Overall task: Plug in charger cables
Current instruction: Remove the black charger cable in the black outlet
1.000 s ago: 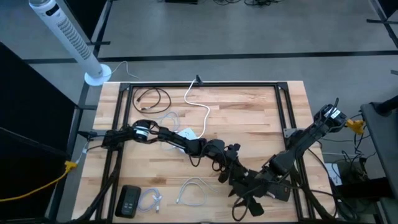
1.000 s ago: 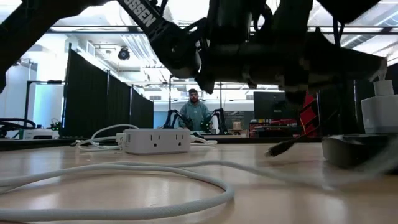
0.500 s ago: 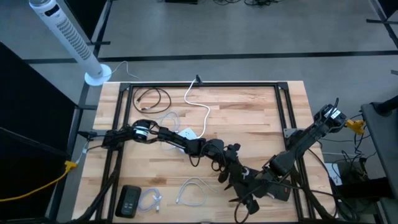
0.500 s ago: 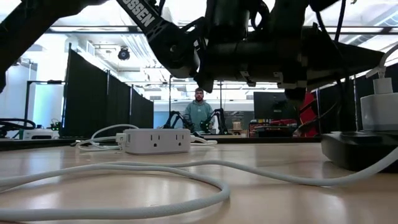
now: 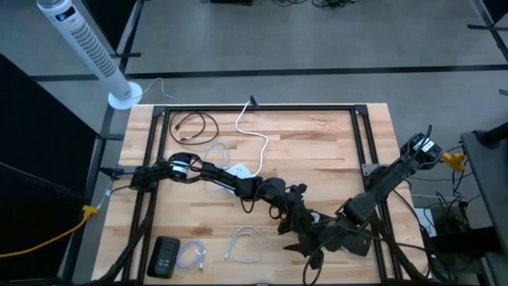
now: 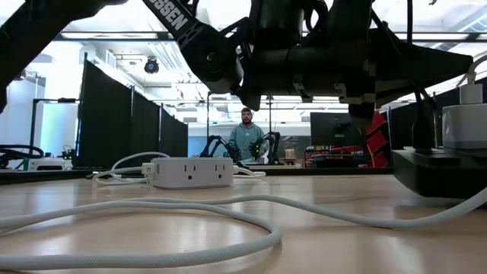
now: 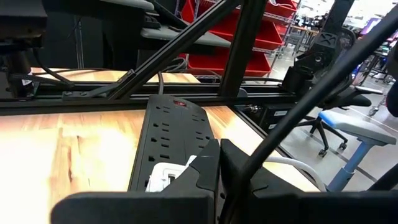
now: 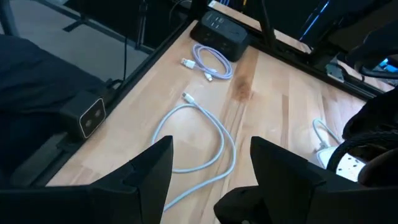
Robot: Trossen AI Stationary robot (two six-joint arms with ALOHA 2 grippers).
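The black power strip (image 7: 174, 124) lies near the table's right front, with a white adapter (image 7: 166, 177) plugged into it. My left gripper (image 7: 217, 165) is shut, low over the strip and right by that adapter. My right gripper (image 8: 211, 165) is open and empty, raised near the front edge (image 5: 308, 253). It looks over a white charger cable (image 8: 205, 143) lying in a loose loop on the wood. A small coiled white cable (image 8: 208, 65) lies farther left. A black cable coil (image 5: 194, 123) and a white one (image 5: 218, 151) lie at the far left. My left gripper's shut fingertips (image 7: 208, 163) stand in front of the white adapter's edge (image 7: 186, 167) on the strip, coming in nearly level from the table's left. They hide the spot, so I cannot tell whether they touch it.
A white socket cube (image 6: 186, 171) sits mid-table, and its thick white cord (image 6: 152, 221) runs to the back edge of the table. A black box (image 5: 165, 256) lies at the front left. A black frame (image 5: 262, 107) runs round the table. A person (image 6: 247, 137) stands far behind.
My right gripper has rolled about its own axis and tipped at the wrist, staying open over the front edge. In the low view the power strip with its adapter stands a little higher than before.
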